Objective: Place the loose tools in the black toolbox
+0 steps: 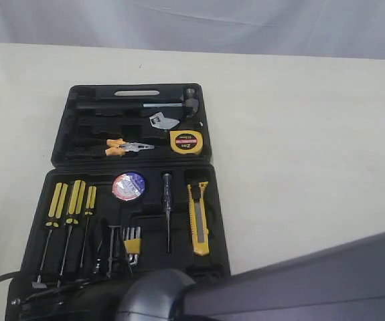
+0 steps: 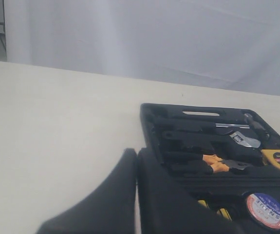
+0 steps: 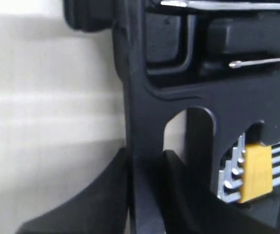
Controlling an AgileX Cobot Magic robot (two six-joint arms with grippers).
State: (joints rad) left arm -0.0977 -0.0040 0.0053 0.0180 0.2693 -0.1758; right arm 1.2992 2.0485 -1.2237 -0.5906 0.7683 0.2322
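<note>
The black toolbox (image 1: pixel 59 137) lies open on the table. Its far half holds the pliers (image 1: pixel 122 146) with orange-black handles and the yellow-black tape measure (image 1: pixel 186 142). The near half holds the tape roll (image 1: pixel 128 186) and the yellow utility knife (image 1: pixel 199 217). In the left wrist view my left gripper (image 2: pixel 137 152) is shut with nothing in it, beside the box's near left side, with the pliers (image 2: pixel 215 163) and tape roll (image 2: pixel 266 210) beyond it. My right gripper (image 3: pixel 144 153) is shut on the black handle bar (image 3: pixel 142 107) at the box's front edge.
Yellow-handled screwdrivers (image 1: pixel 68 200), a hex key set (image 1: pixel 132 242), a tester screwdriver (image 1: pixel 167 207), a hammer (image 1: pixel 179 103) and a wrench (image 1: pixel 164 121) also sit in the box. My right arm (image 1: pixel 299 287) covers the lower right of the exterior view. Bare table lies left and right of the box.
</note>
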